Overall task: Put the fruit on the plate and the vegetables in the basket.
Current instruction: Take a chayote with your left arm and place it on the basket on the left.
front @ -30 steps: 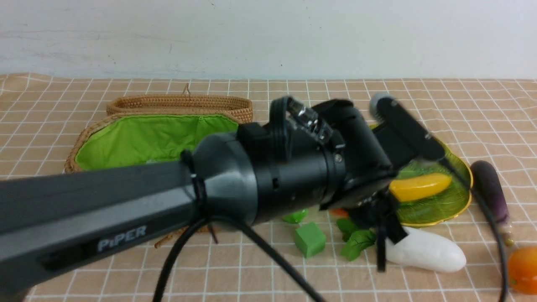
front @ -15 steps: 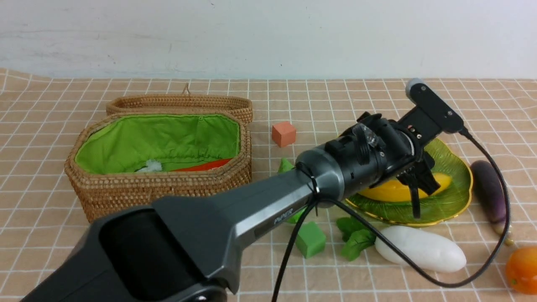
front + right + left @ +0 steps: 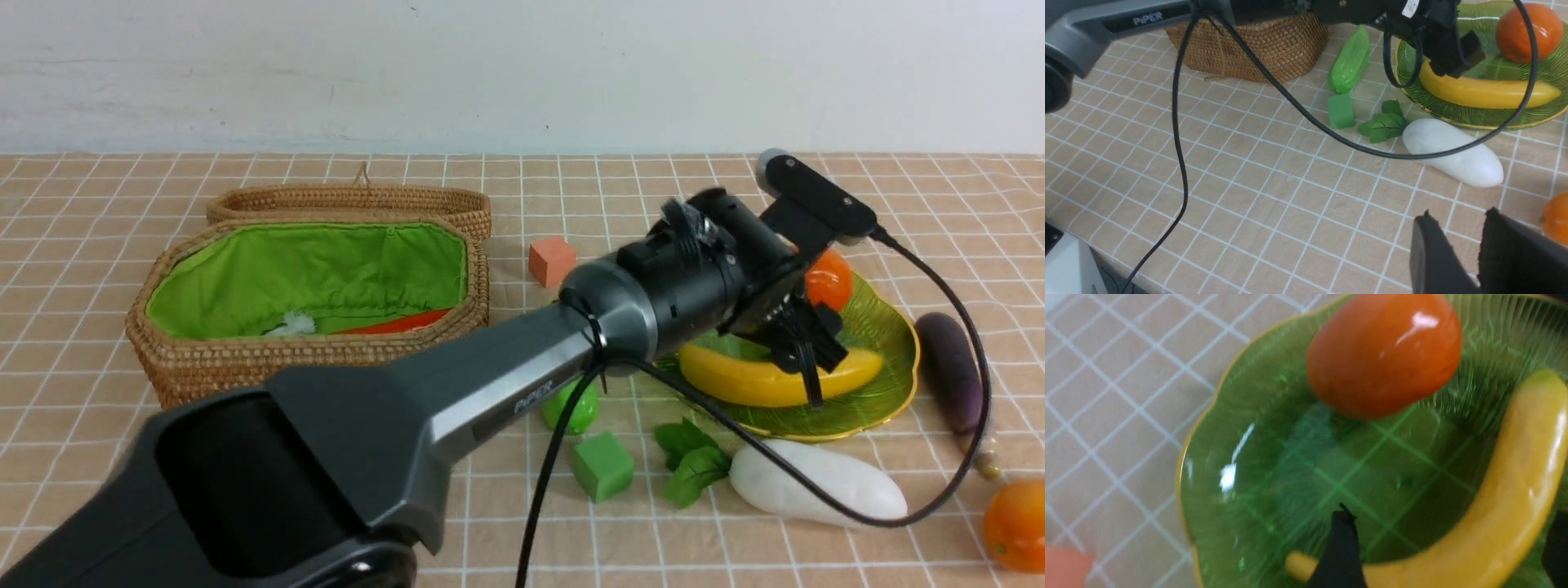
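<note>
The green glass plate (image 3: 890, 327) holds a yellow banana (image 3: 759, 384) and an orange-red mango (image 3: 829, 278). My left gripper (image 3: 808, 367) hangs just over the banana, open, with a finger on each side and nothing gripped. The left wrist view shows the plate (image 3: 1229, 437), mango (image 3: 1384, 355), banana (image 3: 1515, 490) and left gripper (image 3: 1447, 551). The wicker basket (image 3: 310, 359) holds a carrot (image 3: 392, 322). On the cloth lie a light-green gourd (image 3: 1350, 61), white radish (image 3: 816, 490), eggplant (image 3: 951, 371) and persimmon (image 3: 1012, 523). My right gripper (image 3: 1459, 228) is narrowly open and empty, near the persimmon (image 3: 1555, 218).
A green cube (image 3: 602, 465) lies by the radish leaves (image 3: 690, 465). An orange cube (image 3: 552, 260) sits between the basket and the plate. The left arm's black cable (image 3: 971, 408) loops over the radish and beside the eggplant. The basket lid (image 3: 351, 200) stands behind the basket.
My left arm has swung away from the camera toward the plate. The banana now lies fully on the plate under the open jaws, and the mango has come into view.
</note>
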You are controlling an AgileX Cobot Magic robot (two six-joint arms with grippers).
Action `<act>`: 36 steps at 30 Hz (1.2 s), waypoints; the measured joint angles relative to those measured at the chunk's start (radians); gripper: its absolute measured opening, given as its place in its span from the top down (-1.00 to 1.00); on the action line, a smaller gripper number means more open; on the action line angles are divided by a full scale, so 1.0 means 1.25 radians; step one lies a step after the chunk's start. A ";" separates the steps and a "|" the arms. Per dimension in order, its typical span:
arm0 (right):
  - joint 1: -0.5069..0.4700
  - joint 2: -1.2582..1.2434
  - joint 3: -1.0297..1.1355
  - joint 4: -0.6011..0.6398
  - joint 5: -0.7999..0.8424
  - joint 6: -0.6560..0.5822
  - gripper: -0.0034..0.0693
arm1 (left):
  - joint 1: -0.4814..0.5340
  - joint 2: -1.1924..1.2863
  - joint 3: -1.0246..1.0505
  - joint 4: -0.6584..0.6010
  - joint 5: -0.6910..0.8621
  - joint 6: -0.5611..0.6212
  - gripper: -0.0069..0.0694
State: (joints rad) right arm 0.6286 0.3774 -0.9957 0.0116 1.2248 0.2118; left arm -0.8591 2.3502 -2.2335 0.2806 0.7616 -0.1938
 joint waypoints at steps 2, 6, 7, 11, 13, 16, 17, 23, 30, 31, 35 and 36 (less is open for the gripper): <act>0.000 0.000 0.000 -0.002 0.000 0.000 0.37 | 0.000 -0.022 0.000 -0.010 0.050 -0.013 -0.50; 0.000 0.000 0.000 -0.023 -0.007 0.000 0.37 | 0.009 -0.120 -0.007 -0.020 0.308 -0.057 0.15; 0.000 0.000 0.000 -0.023 -0.007 0.000 0.37 | 0.010 -0.120 -0.008 -0.020 0.308 -0.058 0.17; 0.000 0.000 0.000 -0.029 -0.012 0.000 0.36 | 0.052 -0.095 -0.009 -0.027 0.378 -0.096 0.18; 0.000 0.000 0.000 -0.029 -0.013 0.000 0.36 | 0.071 -0.067 -0.008 -0.026 0.378 -0.128 0.03; 0.000 0.000 0.000 -0.029 -0.014 0.000 0.36 | 0.094 -0.014 -0.007 0.003 0.378 -0.191 -0.28; 0.000 0.000 0.000 -0.029 -0.014 0.000 0.36 | 0.097 -0.005 -0.007 0.016 0.377 -0.201 -0.33; 0.000 0.000 0.000 -0.028 -0.015 0.000 0.36 | 0.099 0.064 -0.007 0.062 0.343 -0.236 -0.60; 0.000 0.000 0.000 -0.028 -0.015 0.000 0.36 | 0.099 0.100 -0.008 0.044 0.338 -0.240 -0.32; 0.000 0.000 0.000 -0.028 -0.015 0.000 0.35 | 0.099 0.100 -0.009 0.044 0.338 -0.240 -0.33; 0.000 0.000 0.000 -0.028 -0.015 0.000 0.34 | 0.099 0.086 -0.007 0.038 0.345 -0.225 -0.33; 0.000 0.000 0.000 -0.028 -0.015 0.000 0.34 | 0.099 0.075 -0.006 0.034 0.352 -0.219 -0.33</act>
State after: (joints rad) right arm 0.6286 0.3774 -0.9957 -0.0236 1.2061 0.2118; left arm -0.7359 2.4433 -2.2412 0.3230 1.2021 -0.4670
